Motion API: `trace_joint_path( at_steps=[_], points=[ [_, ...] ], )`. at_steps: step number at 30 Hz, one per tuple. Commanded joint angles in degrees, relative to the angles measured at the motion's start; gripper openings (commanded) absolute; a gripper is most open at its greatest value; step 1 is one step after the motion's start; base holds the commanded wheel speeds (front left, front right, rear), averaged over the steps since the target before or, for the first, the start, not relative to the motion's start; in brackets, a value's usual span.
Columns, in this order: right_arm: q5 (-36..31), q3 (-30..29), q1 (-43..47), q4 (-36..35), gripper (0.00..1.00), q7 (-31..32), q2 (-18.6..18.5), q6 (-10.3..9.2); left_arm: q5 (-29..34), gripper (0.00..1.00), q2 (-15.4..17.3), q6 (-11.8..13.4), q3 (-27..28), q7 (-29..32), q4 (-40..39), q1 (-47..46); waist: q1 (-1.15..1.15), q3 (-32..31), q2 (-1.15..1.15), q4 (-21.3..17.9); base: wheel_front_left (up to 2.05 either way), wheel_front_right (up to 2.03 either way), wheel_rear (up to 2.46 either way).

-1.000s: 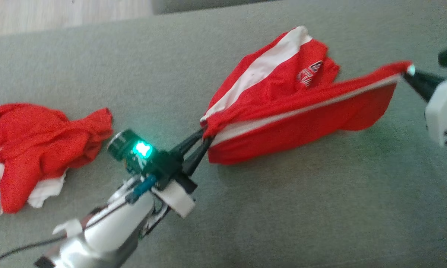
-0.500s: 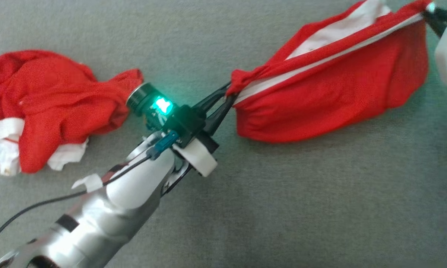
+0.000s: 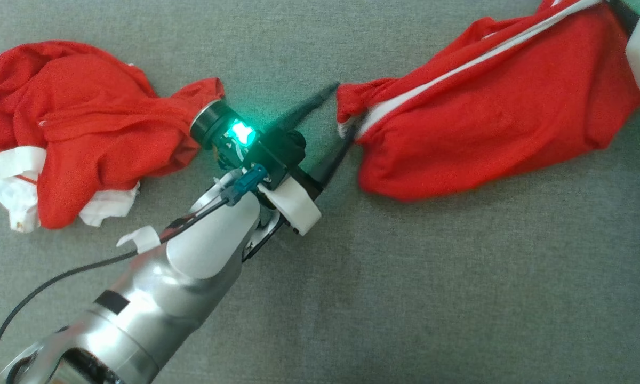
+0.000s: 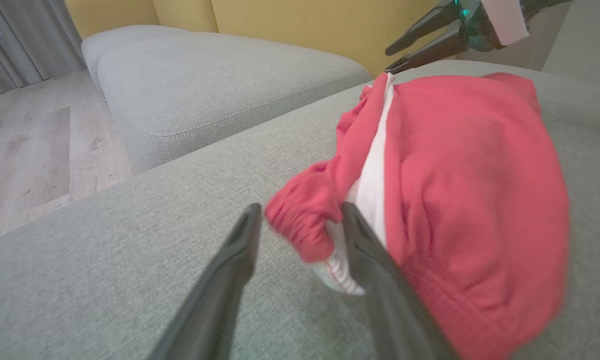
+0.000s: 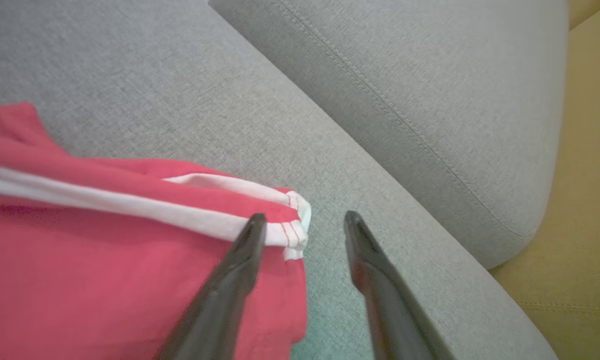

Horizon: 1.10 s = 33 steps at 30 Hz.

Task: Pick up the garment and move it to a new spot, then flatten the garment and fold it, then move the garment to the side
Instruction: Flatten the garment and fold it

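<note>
A: Resting on what?
B: Grey woven sofa cushion (image 3: 405, 298), broad and flat. Across it, red shorts (image 3: 490, 112), long axis running from left gripper (image 3: 345, 105) to right gripper (image 5: 305, 216). Soft knit, puffed up mid-length, not flat. Well apart on the left, a crumpled red-and-white heap (image 3: 85, 122).
A: Gripping anything?
B: No. Spread fingers on both, pinching nothing. At the left, straddling the bunched elastic corner (image 4: 300, 227); at the right, just beside the white-striped hem corner (image 5: 292, 220), one finger overlapping it.
A: Nearer arm?
B: Neither, seemingly; one at each end. Probably smoothing outward next.
</note>
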Motion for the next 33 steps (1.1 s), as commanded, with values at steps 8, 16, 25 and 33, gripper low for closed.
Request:
trace_joint_path(
  at_steps=[8,16,25,33],
  points=[
    [6.99,-3.50,1.75,5.99,1.00,-11.71,2.47,-0.06,1.16,1.00,2.04,1.06,5.06,-0.36,-2.06,0.98,0.00,-4.14,0.00,-2.30,0.00,0.00,0.00],
    [11.99,-11.12,7.63,7.91,1.00,-24.68,7.62,-0.06,-0.22,1.00,5.74,5.41,15.12,-0.36,-10.31,8.61,0.00,-10.83,0.00,-7.44,0.00,0.00,0.00],
    [8.56,-26.19,17.07,3.67,1.00,-28.29,13.27,-0.06,0.93,1.00,6.46,7.92,26.71,-0.37,-21.53,19.90,0.00,-15.72,0.00,-11.54,0.00,0.00,0.00],
    [-3.42,-48.68,37.35,-12.28,1.00,-28.33,27.96,-0.06,3.95,1.00,2.45,5.74,35.39,-0.37,-27.29,30.75,0.00,-18.75,0.00,-13.89,0.00,0.00,0.00]
  ],
)
